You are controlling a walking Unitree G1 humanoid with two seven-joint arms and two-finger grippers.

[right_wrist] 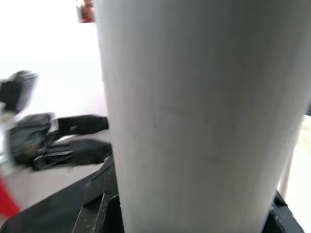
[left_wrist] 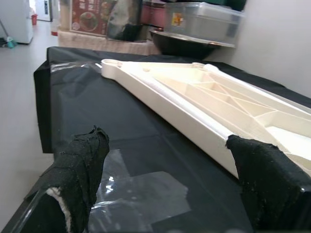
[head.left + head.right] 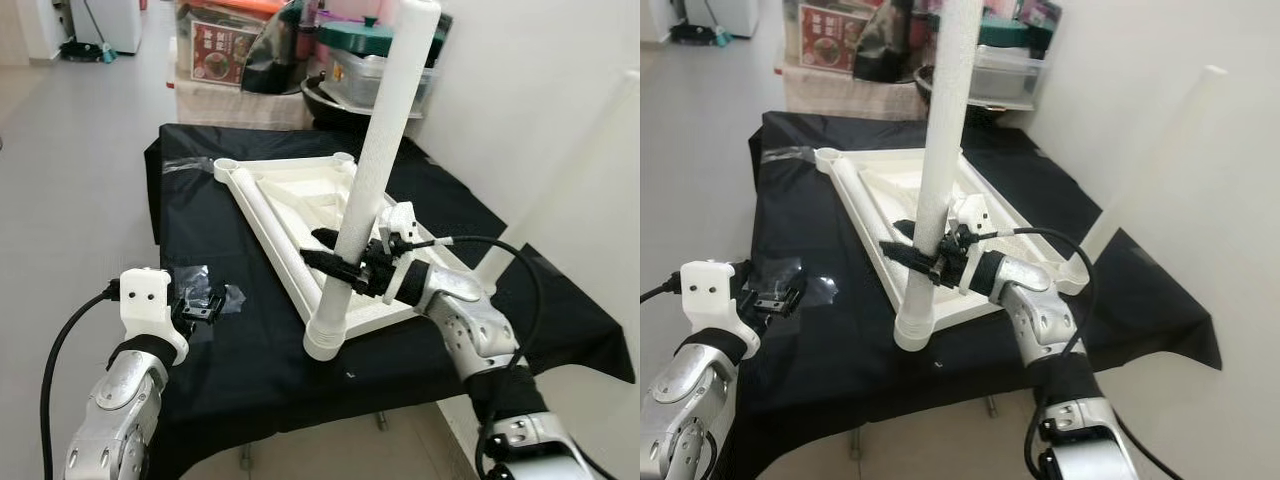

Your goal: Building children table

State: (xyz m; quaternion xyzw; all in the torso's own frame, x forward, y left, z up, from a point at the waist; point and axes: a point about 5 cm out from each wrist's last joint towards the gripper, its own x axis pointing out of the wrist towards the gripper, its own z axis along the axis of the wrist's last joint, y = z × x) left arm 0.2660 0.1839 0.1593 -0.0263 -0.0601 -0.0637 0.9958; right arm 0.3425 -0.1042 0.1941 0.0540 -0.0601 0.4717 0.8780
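A white children's tabletop [image 3: 290, 200] lies upside down on a black-covered table [image 3: 250, 350]. A long white tube leg [image 3: 375, 170] stands tilted in the socket at the tabletop's near corner [image 3: 325, 340]. My right gripper [image 3: 335, 255] is shut on the leg's lower part, and the leg [image 1: 204, 111] looms close in the right wrist view. My left gripper [image 3: 205, 305] hovers open over the table's near left, to the left of the tabletop's edge [image 2: 194, 121], with nothing between its fingers [image 2: 80, 165].
Clear tape patches [image 3: 195, 280] shine on the black cloth near my left gripper. Behind the table stand boxes and plastic containers [image 3: 350, 60]. A white wall [image 3: 560, 120] runs along the right, with another white tube [image 3: 1160, 150] leg standing in the socket at the tabletop's right corner. Open grey floor [image 3: 70, 200] lies to the left.
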